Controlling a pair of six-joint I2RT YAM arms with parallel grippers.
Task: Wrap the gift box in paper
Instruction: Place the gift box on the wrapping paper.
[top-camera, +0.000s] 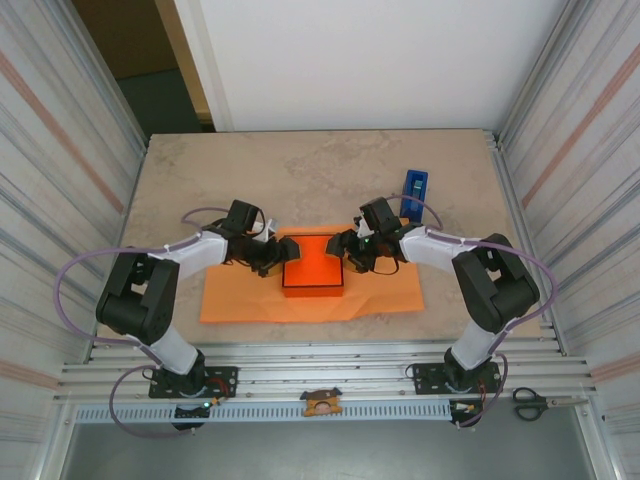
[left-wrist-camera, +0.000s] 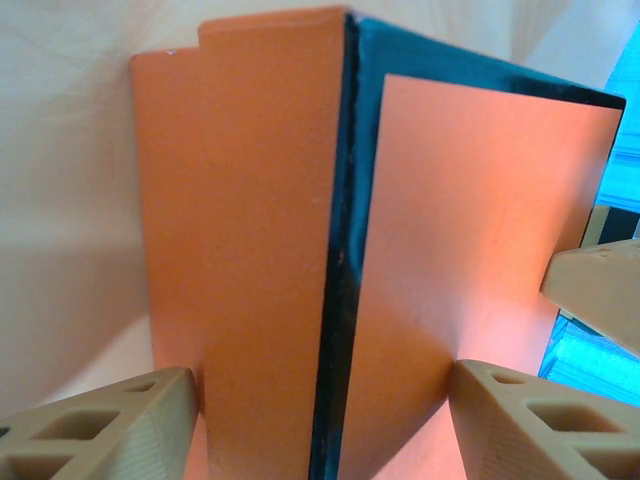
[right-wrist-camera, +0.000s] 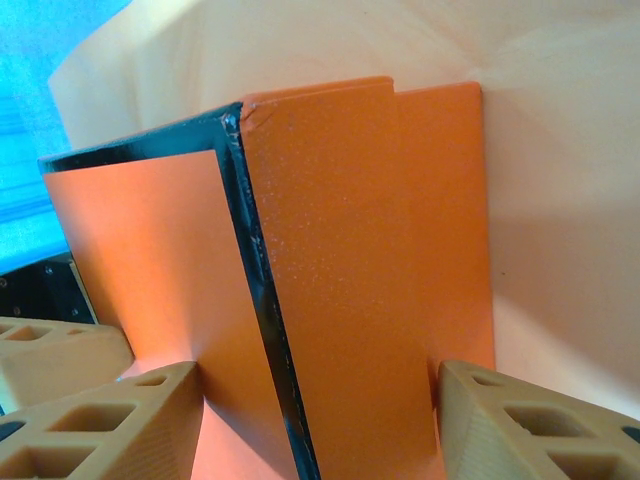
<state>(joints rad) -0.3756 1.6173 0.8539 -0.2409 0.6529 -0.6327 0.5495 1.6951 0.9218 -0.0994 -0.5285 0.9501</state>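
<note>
The red-orange gift box (top-camera: 312, 268) lies flat on the lighter orange paper (top-camera: 240, 300), toward the sheet's far edge. My left gripper (top-camera: 274, 257) is at the box's far left corner and my right gripper (top-camera: 346, 254) at its far right corner. In the left wrist view the box (left-wrist-camera: 250, 250) shows two orange faces split by a black edge, and my left gripper (left-wrist-camera: 322, 375) straddles that edge with its jaws wide. The right wrist view mirrors this: box (right-wrist-camera: 360, 260), right gripper (right-wrist-camera: 320, 370) wide across the black edge. Fingertips sit at the faces; I cannot tell if they press.
A blue tape dispenser (top-camera: 413, 192) stands on the marble table (top-camera: 250, 170) behind the right gripper. Scissors (top-camera: 530, 403) lie on the rail at the near right. Ribbed walls close in both sides. The other arm's finger (left-wrist-camera: 600, 290) shows at the frame edge.
</note>
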